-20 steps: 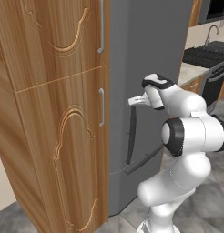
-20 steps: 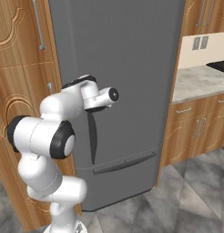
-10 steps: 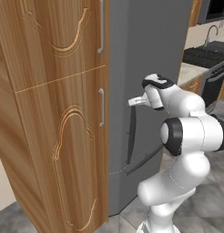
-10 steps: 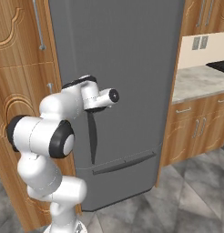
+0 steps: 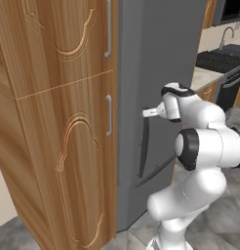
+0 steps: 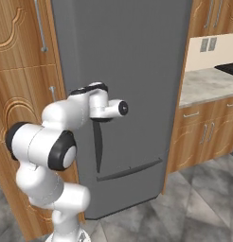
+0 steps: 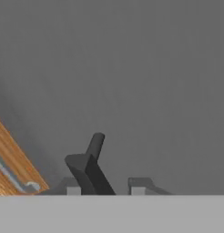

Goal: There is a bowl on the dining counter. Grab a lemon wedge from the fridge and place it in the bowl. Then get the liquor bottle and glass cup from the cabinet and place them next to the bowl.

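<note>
The step in hand is opening the fridge (image 5: 156, 63), and the lemon wedge the task wants is presumably behind its slightly open grey door, so nothing else can go forward until that door swings wider. The gripper (image 5: 147, 113) sits at the top end of the dark vertical door handle (image 5: 143, 146), reaching in level from the arm's side. In the hand view the handle (image 7: 89, 166) rises between the two fingers (image 7: 72, 186), lying against the left one with a gap to the right one, so the fingers are partly drawn together around the handle but I cannot tell whether they yet pinch it.

To do this well, the fingers should close until both pads bear on the handle, ideally with the bar centred instead of hugging one side, since an off-centre hold may slip once load comes on. The pull should then follow the door's arc, not a straight line, or the handle will twist out of the hold. The wooden cabinet (image 5: 58, 122) stands just beside the fridge, so the arm needs to keep clear of its face as the door comes round
</note>
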{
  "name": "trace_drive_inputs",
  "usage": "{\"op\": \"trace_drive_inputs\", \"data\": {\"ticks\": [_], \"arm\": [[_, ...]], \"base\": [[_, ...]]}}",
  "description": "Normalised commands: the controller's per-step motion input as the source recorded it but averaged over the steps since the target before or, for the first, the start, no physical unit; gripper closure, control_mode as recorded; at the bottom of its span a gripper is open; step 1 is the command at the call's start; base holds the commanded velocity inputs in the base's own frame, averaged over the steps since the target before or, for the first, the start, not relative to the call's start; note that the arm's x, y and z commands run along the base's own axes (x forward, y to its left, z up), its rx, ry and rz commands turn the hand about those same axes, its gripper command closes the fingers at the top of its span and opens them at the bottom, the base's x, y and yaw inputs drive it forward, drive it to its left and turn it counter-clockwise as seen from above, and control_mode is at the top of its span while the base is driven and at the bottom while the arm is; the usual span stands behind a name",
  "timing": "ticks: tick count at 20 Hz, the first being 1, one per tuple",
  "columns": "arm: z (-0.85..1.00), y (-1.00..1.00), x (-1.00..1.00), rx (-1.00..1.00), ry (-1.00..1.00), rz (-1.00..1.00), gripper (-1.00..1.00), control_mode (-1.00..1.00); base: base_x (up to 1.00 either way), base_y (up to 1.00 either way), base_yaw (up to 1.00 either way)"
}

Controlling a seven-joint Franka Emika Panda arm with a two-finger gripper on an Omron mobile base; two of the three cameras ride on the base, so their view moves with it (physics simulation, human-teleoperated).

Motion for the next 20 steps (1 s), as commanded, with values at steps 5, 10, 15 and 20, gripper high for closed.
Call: {"op": "trace_drive_inputs", "data": {"ticks": [5,10,15,20], "arm": [[0.00,-0.86,-0.40,0.10,-0.14,0.00,1.00,-1.00],[0.08,-1.00,-0.44,0.08,-0.11,0.00,1.00,-1.00],[0.21,-1.00,-0.33,0.06,-0.06,0.00,1.00,-1.00],[0.25,-1.00,-0.26,0.04,-0.03,0.00,1.00,-1.00]], "base": [[0.00,0.00,0.00],[0.00,0.00,0.00],[0.00,0.00,0.00],[0.00,0.00,0.00]]}}
